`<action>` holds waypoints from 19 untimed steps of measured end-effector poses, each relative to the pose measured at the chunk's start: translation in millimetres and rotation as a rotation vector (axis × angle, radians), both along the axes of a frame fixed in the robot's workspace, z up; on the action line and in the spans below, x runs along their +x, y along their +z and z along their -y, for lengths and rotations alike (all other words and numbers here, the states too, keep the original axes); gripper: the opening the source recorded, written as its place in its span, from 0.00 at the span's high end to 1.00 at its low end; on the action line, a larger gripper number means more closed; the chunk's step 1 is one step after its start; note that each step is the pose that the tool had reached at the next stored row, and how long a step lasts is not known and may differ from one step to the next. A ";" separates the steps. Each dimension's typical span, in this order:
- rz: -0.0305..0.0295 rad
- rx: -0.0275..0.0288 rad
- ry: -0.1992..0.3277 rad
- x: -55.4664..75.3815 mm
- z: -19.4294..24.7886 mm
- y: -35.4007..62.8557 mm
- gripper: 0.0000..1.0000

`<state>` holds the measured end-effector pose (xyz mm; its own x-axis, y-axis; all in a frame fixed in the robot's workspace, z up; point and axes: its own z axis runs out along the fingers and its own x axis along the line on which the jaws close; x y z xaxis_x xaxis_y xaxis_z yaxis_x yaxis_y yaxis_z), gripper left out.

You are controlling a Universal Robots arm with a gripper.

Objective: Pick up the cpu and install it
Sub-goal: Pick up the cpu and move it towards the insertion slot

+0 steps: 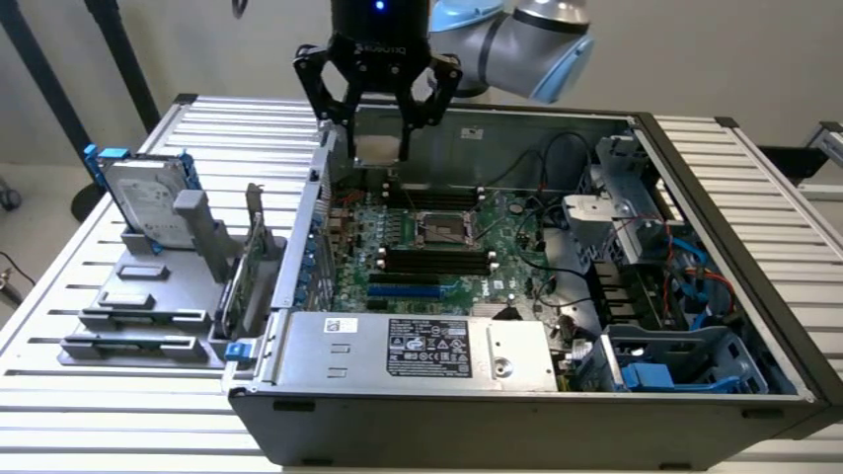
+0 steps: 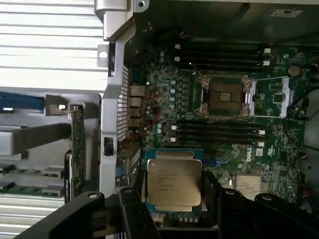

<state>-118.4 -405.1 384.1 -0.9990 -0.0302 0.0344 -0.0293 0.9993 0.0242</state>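
We see a slatted counter (image 1: 79, 257) carrying an open computer case (image 1: 527, 425). Inside lie the motherboard (image 1: 507, 212) and, along the near wall, a grey power supply (image 1: 421, 348). A hard drive (image 1: 145, 202) stands outside on a grey rack (image 1: 145, 296). The socket (image 1: 445, 230) sits between 2 banks of memory slots. The claw (image 1: 381, 126) pinches the cpu (image 1: 378, 148) by 2 edges, above the case's inside, apart from the socket.

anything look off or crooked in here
Nothing stands out. The cpu sits square in the gripper above the open case, and the motherboard socket lies open and empty.
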 end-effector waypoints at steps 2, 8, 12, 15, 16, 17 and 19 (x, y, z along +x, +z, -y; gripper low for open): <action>0.0000 0.0000 0.000 8.2 -5.4 -3.7 0.45; 0.0000 0.0000 0.000 30.3 -22.2 -14.6 0.45; 0.0000 0.0000 0.000 44.4 -33.2 -21.8 0.45; -0.0001 -0.0001 0.000 55.1 -41.5 -27.4 0.45; 0.0000 0.0001 0.000 58.3 -43.9 -29.2 0.45; 0.0000 0.0000 0.000 61.1 -46.0 -31.0 0.45; -0.0002 -0.0001 0.000 66.3 -49.9 -34.6 0.45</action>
<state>-52.1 -355.2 349.6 -0.9989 -0.0302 0.0346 -0.0293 0.9993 0.0241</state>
